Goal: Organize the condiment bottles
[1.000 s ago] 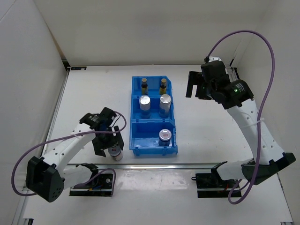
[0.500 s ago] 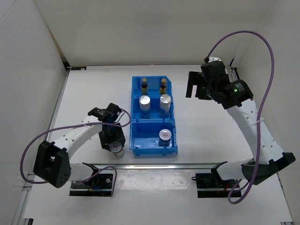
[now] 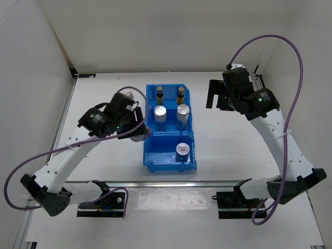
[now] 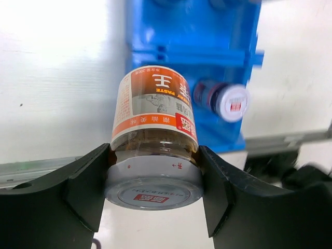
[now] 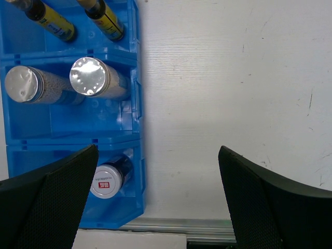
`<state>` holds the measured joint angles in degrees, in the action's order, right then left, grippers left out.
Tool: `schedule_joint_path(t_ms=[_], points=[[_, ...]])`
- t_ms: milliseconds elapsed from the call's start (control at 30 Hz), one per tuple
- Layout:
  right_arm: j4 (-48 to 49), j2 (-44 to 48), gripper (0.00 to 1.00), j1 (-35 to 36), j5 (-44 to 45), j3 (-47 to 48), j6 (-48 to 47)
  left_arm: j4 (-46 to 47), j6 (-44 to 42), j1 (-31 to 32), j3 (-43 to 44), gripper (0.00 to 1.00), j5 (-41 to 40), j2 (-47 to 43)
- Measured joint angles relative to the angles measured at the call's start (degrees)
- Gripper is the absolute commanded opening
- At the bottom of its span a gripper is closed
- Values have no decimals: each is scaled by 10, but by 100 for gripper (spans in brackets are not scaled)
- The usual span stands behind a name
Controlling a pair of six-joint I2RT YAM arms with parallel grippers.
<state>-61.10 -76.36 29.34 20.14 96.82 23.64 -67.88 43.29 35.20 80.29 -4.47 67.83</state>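
**Condiment set, six pieces: five in the bin, one in the left fingers**

1. Paste jar (image 4: 154, 116), orange-and-white label, pale lid with a red mark. It is pinched at the neck between the left fingers (image 4: 83, 187), one on each side. The lid end faces the wrist camera and the base points away past the fingertips. Beyond the base lies the left wall of the blue three-compartment bin (image 4: 155, 31). From above, jar and fingers sit at that wall, level with the divider between the middle and near compartments. Whether the jar touches the wall cannot be told.

2. Red-marked jar (image 3: 182, 149), same kind. It stands alone in the near compartment, off to the right of the left fingers. In the right wrist view it lies just beside the tip of that arm's left-hand finger.

3. Two silver-lidded jars (image 3: 161, 112) (image 3: 183, 110), blue-and-white bodies. They stand side by side in the middle compartment, ahead of the left fingers.

4. Two slim dark-brown bottles (image 3: 160, 93) (image 3: 180, 92), yellow labels. They stand side by side in the far compartment, farthest from the left fingers.

5. Right fingers (image 5: 46, 199). They are spread wide and hold nothing, with bare white desk (image 5: 218, 93) showing between them. From above they hang to the right of the bin, apart from it, level with the far compartment.
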Motion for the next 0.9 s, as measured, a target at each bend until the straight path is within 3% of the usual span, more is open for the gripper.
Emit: schedule_joint_path(t_ms=[267,567,800,900], points=[[0,0,99,-1,0,0,0,32,-47,98,-9,11,18,150],[0,0,99,-5,0,0,0,47,-79,107,-17,17,16,234],[0,0,99,-5,0,0,0,61,-89,108,-16,28,27,301],[0,0,99,-5,-2,0,0,65,-94,108,-16,43,31,310]])
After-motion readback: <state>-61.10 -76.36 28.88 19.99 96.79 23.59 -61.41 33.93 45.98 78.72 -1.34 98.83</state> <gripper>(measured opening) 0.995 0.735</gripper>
